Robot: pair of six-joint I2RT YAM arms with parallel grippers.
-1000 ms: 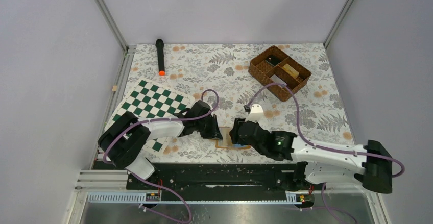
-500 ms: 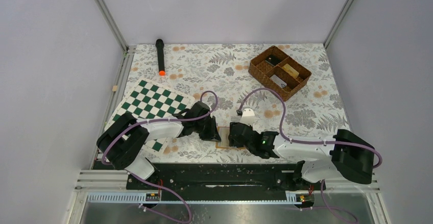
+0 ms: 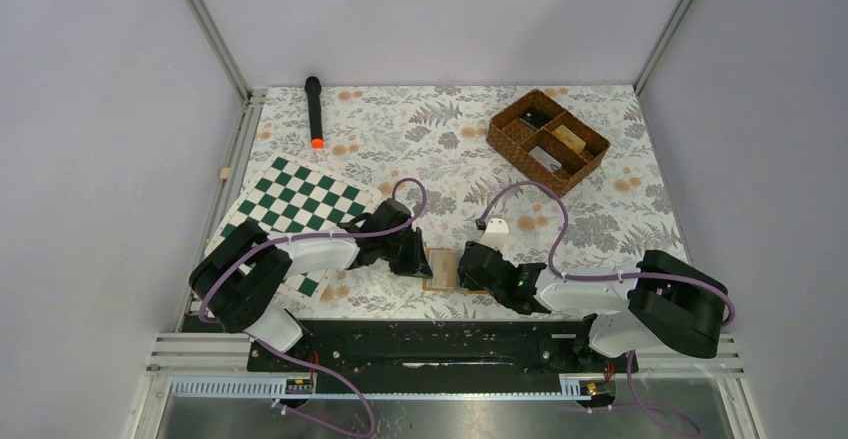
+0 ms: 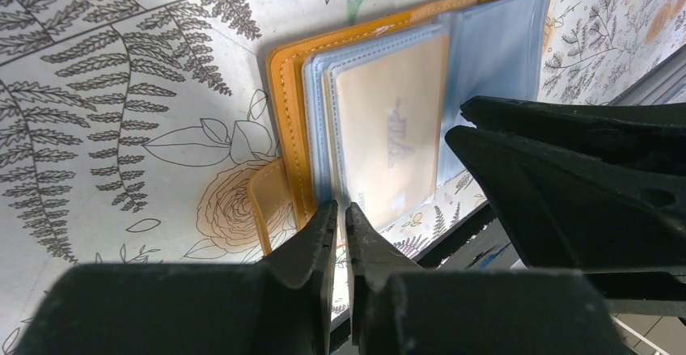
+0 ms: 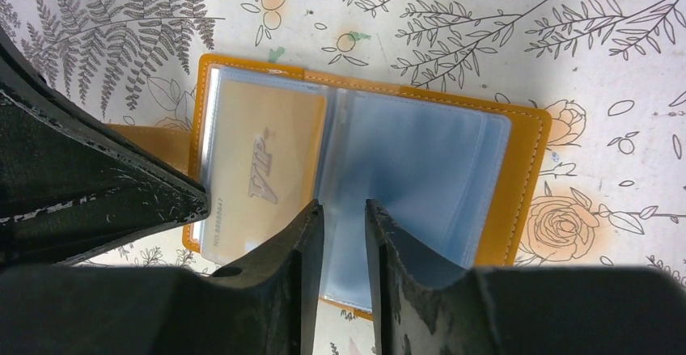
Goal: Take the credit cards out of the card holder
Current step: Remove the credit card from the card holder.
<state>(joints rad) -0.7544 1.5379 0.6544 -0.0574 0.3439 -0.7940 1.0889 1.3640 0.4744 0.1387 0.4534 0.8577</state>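
Observation:
The orange-tan card holder (image 3: pixel 441 265) lies open on the floral table between my grippers. In the right wrist view its left half (image 5: pixel 202 88) holds a beige card (image 5: pixel 259 161) printed "VIP" under clear plastic. Its right half shows light blue sleeves (image 5: pixel 421 169); I cannot tell card from sleeve there. My left gripper (image 4: pixel 340 208) is shut, its tips at the holder's near edge by the beige card (image 4: pixel 388 128). My right gripper (image 5: pixel 343 205) stands slightly open over the fold, with nothing between its jaws. In the top view the left gripper (image 3: pixel 421 261) and right gripper (image 3: pixel 463 268) flank the holder.
A brown wicker compartment basket (image 3: pixel 548 142) stands at the back right. A green-and-white chessboard (image 3: pixel 300 209) lies left, under my left arm. A black stick with an orange tip (image 3: pixel 314 111) lies at the back left. The black base rail (image 3: pixel 420 344) runs just in front of the holder.
My right arm has folded back and lowered, its gripper shifting slightly over the holder's right half. The left arm and the holder have not moved.

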